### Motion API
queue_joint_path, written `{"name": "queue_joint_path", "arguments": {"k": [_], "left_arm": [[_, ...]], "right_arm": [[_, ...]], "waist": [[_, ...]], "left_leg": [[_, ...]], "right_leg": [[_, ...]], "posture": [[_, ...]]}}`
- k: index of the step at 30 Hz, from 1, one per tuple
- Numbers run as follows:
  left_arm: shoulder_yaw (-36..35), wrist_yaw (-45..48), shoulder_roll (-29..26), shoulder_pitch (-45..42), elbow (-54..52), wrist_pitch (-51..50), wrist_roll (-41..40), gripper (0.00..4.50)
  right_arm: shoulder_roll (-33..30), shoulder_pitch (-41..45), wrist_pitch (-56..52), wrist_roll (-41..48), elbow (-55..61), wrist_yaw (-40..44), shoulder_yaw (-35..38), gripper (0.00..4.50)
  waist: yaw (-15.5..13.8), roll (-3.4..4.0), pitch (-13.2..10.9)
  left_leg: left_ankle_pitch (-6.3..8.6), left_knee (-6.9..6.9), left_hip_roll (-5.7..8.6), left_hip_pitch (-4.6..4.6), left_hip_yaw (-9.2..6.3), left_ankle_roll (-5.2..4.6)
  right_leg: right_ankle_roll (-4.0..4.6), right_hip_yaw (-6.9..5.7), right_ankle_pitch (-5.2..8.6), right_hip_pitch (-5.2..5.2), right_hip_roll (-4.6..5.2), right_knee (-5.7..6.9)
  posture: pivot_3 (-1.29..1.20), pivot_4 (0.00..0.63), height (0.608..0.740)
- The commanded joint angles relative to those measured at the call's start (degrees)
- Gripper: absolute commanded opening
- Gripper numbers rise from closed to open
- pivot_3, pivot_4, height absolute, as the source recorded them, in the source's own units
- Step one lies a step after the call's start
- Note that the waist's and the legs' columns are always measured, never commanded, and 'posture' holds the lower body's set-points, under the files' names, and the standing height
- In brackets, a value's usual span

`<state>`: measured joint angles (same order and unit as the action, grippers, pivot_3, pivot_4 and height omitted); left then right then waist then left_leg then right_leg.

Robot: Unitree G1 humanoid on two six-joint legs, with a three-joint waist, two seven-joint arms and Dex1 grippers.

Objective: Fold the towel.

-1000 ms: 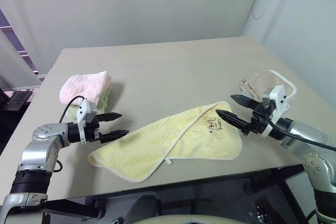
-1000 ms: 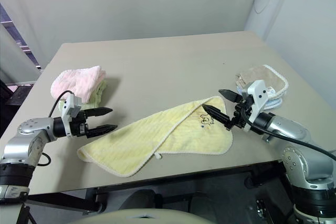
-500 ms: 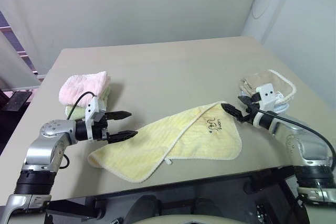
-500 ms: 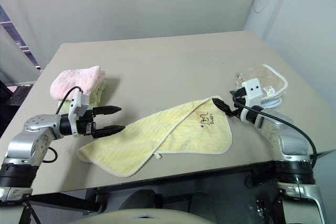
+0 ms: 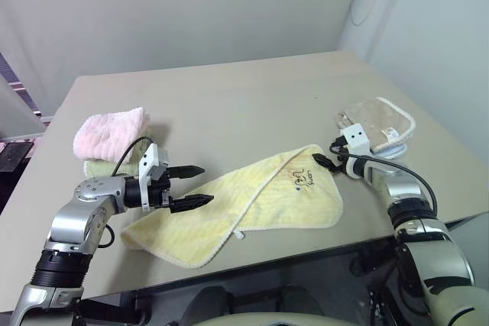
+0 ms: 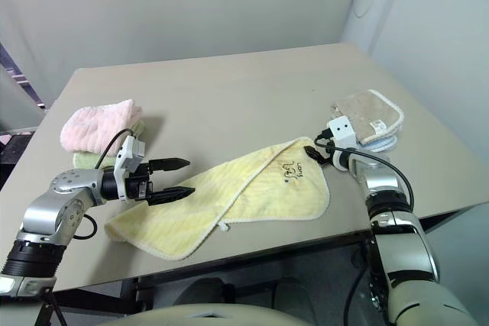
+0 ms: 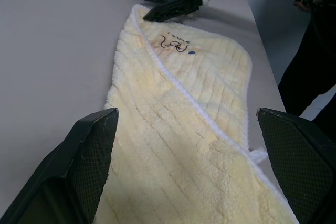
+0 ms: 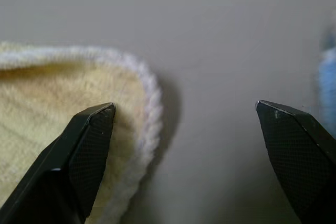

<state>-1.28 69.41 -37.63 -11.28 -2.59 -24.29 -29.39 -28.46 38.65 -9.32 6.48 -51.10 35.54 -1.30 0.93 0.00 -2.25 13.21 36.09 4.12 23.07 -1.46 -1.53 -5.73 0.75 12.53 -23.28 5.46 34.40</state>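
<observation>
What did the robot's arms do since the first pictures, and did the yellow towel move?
The right gripper reached forward and down to the far corner of the pale yellow ribbed towel, by its dark embroidered mark, jaws open astride the white edge. The left gripper slid inward over the towel's near end, also open. Nothing is grasped yet. The towel, the pink folded towel and the beige towel stayed put.

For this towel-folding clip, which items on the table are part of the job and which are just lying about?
Part of the job:
- pale yellow ribbed terry towel, spread partly folded on the table
- left gripper, open, over the towel's left end
- right gripper, open, at the towel's far right corner

Lying about:
- pink folded towel
- pale green towel beneath it
- beige towel with white trim
</observation>
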Motion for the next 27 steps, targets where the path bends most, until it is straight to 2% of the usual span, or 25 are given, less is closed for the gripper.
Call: {"name": "queue_joint_path", "arguments": {"k": [1,7,8,11,18,21,24,27], "left_arm": [[-1.70,-0.07,-0.75,-0.14,-1.88,1.03,-0.81,4.44],[-1.05,-0.41,-0.71,-0.29,-0.61,2.75,0.51,4.44],[-0.91,-0.51,-0.63,-0.18,-0.55,3.09,0.71,4.48],[-0.53,-0.78,-0.33,0.12,-0.17,4.03,1.27,4.50],[-0.37,-0.66,-0.21,0.26,1.31,6.00,2.16,4.50],[-0.25,0.24,-0.72,0.47,1.37,6.24,2.13,4.50],[-0.06,-0.03,-1.14,-0.70,1.36,5.75,2.91,4.50],[0.41,-0.26,-0.88,-1.86,1.36,5.46,3.18,4.50]], "right_arm": [[1.38,3.53,2.70,-1.33,-3.29,1.97,-0.07,4.50],[3.08,6.54,5.20,-3.93,-8.00,2.58,-0.88,4.50],[3.18,6.84,5.57,-4.27,-8.61,2.72,-0.88,4.32],[3.33,8.04,6.20,-5.60,-10.58,1.73,-0.91,3.58],[2.93,9.77,7.03,-7.25,-12.11,0.98,-0.52,0.99],[2.56,9.66,7.41,-7.41,-10.81,0.60,-0.03,0.01],[2.44,8.11,5.40,-4.63,-3.29,2.92,1.90,0.01],[2.31,4.33,0.67,-0.54,12.57,4.10,4.16,0.01]], "waist": [[0.32,0.00,0.00],[0.43,0.04,-0.03],[0.40,0.04,-0.03],[0.36,0.05,-0.03],[0.21,0.06,-0.03],[0.24,0.06,-0.04],[0.22,0.10,-0.07],[0.08,0.13,-0.10]], "left_leg": [[0.04,0.00,0.00,-0.11,0.00,0.08],[0.06,-0.09,-0.01,-0.70,-0.03,0.11],[0.06,-0.07,0.00,-0.70,-0.04,0.11],[0.06,-0.06,0.00,-0.71,-0.04,0.11],[0.06,-0.06,0.02,-0.72,-0.04,0.12],[0.06,-0.07,0.02,-0.71,-0.03,0.12],[0.06,-0.07,0.03,-0.69,-0.03,0.13],[0.06,-0.04,0.06,-0.63,-0.02,0.12]], "right_leg": [[0.00,0.03,0.00,0.10,-0.02,0.01],[0.01,0.15,0.01,0.52,-0.11,0.12],[0.01,0.16,0.01,0.51,-0.12,0.17],[0.01,0.17,0.01,0.50,-0.12,0.21],[0.01,0.22,0.01,0.42,-0.12,0.27],[0.01,0.25,0.02,0.39,-0.12,0.30],[0.01,0.28,0.02,0.33,-0.12,0.37],[-0.01,0.39,0.04,0.15,-0.10,0.60]], "posture": [[0.00,0.000,0.740],[0.00,0.000,0.740],[0.00,0.000,0.740],[0.00,0.000,0.740],[0.00,0.000,0.740],[0.00,0.000,0.740],[0.00,0.000,0.740],[0.00,0.000,0.740]]}}
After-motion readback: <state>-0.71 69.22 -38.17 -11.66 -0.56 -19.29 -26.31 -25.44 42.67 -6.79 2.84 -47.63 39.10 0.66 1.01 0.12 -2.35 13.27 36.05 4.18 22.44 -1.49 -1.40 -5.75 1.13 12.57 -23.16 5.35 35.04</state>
